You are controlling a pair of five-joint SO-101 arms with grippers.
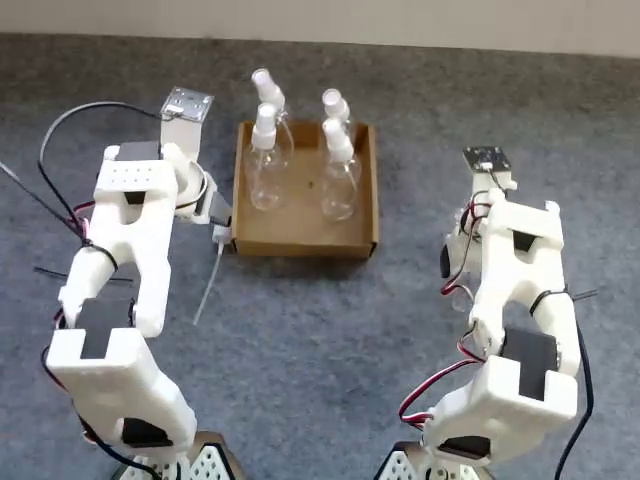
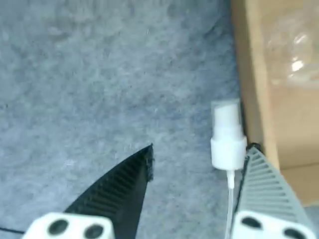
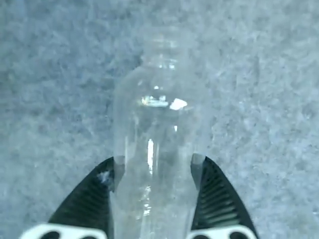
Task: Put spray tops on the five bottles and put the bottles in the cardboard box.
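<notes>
In the cardboard box (image 1: 300, 243) lie several clear bottles (image 1: 266, 165) with white spray tops on them. A loose white spray top (image 2: 228, 139) with its long dip tube (image 1: 211, 270) lies on the carpet just outside the box's left wall. My left gripper (image 2: 202, 149) stands open over it, and the top is right beside the grey finger (image 2: 259, 184). My right gripper (image 3: 155, 167) is shut on a clear bottle (image 3: 157, 114) with no top, its neck pointing away from the fingers. The right arm (image 1: 515, 260) is to the right of the box.
Grey carpet (image 1: 330, 330) covers the table. The box wall (image 2: 251, 74) stands close to the left gripper's grey finger. Cables (image 1: 60, 150) trail beside the left arm. Open carpet lies between the two arms in front of the box.
</notes>
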